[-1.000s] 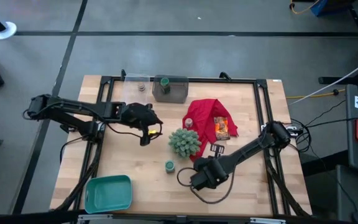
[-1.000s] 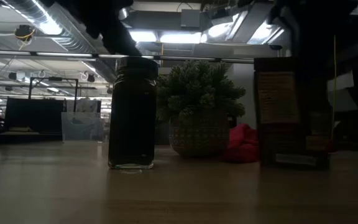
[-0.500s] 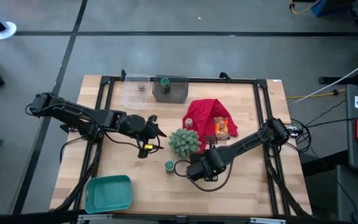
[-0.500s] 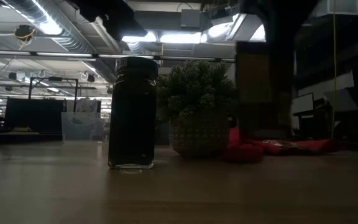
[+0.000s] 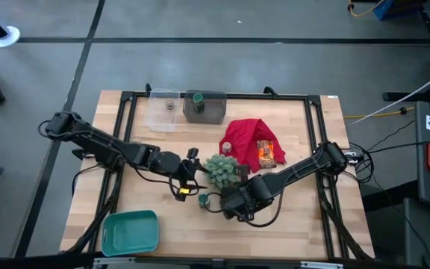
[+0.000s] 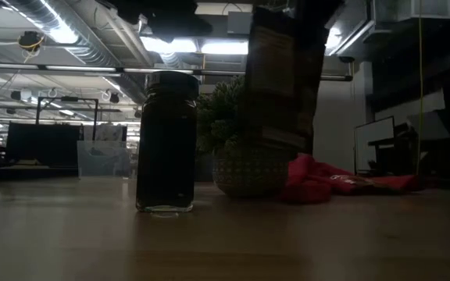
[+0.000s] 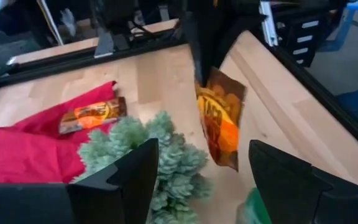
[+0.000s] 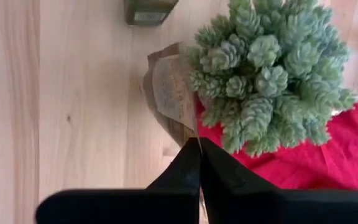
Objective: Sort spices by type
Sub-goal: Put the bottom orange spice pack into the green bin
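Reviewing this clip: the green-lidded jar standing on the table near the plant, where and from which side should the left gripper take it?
Best guess: grip the green-lidded jar just under its lid, coming straight down from above. It stands upright with flat sides, and the open left gripper is close by. A sideways approach looks riskier: the plant and the right gripper, shut on a packet, crowd that side.

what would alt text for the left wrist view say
An orange-and-brown spice packet hangs above the wooden table, held from above by the right hand. Beside it sits a spiky green plant, with another packet lying on a red cloth.
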